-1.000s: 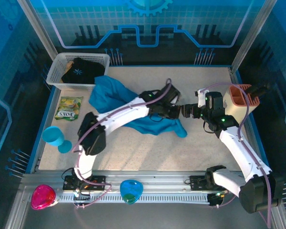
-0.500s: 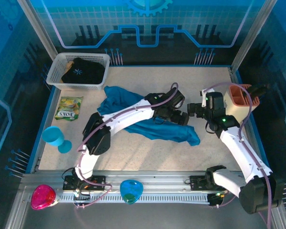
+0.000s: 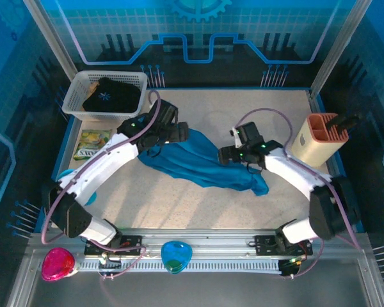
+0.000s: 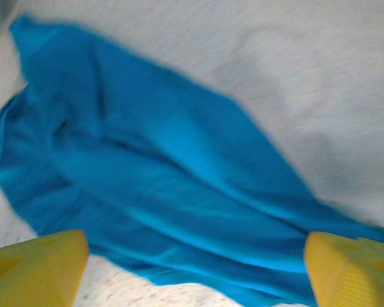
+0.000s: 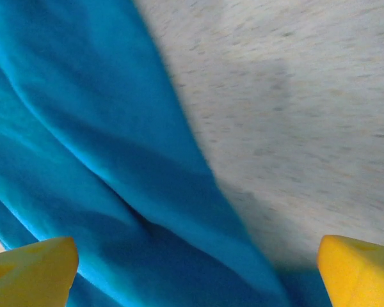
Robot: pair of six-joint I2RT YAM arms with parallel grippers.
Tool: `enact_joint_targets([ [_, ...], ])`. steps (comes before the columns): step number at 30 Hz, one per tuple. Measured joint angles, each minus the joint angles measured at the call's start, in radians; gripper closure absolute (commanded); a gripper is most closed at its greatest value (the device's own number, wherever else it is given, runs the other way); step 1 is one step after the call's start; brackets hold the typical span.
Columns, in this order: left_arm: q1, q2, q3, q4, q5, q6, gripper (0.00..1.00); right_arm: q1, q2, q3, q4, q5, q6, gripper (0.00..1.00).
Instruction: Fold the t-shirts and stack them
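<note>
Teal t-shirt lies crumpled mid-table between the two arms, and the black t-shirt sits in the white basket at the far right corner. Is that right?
Not quite: the white basket holding the black t-shirt is at the far left corner, as the top external view shows. The teal t-shirt does lie crumpled mid-table between the two arms.

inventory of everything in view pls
basket: 1, white, far-left corner
black t-shirt: 1, black, pale starburst, in basket
teal t-shirt: 1, teal-blue, crumpled mid-table
snack packet: 1, yellow-green, left, beside basket
cup: 1, light blue, left edge, partly hidden
holder: 1, beige, orange insert, right edge
pink piece: 1, near rail, left
blue piece: 1, near rail, centre
left gripper: 1, yellow-tipped, open, shirt's left end
right gripper: 1, yellow-tipped, open, shirt's right part
</note>
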Motion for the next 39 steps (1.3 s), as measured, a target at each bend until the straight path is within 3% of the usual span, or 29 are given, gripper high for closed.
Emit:
enact_joint_targets([
  [5,0.092,0.074,-0.18,0.039,0.051,-0.063,0.33,0.051,0.237,0.137,0.018,-0.042,0.068,0.12],
  [9,0.107,0.151,-0.219,0.088,0.077,-0.08,0.41,0.087,0.39,0.264,0.011,-0.027,0.109,0.14],
  [14,0.107,0.279,-0.219,0.159,0.106,-0.092,0.55,0.115,0.532,0.399,-0.023,0.051,0.143,0.27],
  [16,0.107,0.331,-0.219,0.174,0.111,-0.091,0.59,0.119,0.571,0.437,-0.042,0.088,0.149,0.37],
  [20,0.107,0.383,-0.211,0.191,0.111,-0.092,0.68,0.119,0.625,0.514,-0.071,0.134,0.148,0.71],
  [22,0.107,0.393,-0.208,0.206,0.112,-0.09,0.7,0.119,0.647,0.55,-0.08,0.15,0.15,0.83],
  [26,0.103,0.394,-0.209,0.216,0.113,-0.091,0.73,0.111,0.689,0.627,-0.115,0.176,0.131,0.97],
  [32,0.039,0.39,-0.23,0.261,0.11,-0.096,0.74,0.045,0.817,0.85,-0.202,0.182,0.067,1.0],
  [36,-0.055,0.385,-0.242,0.294,0.147,-0.122,0.74,-0.004,0.944,1.07,-0.268,0.174,0.015,1.0],
  [39,-0.126,0.387,-0.24,0.31,0.206,-0.144,0.68,-0.025,1.033,1.228,-0.315,0.161,-0.018,1.0],
])
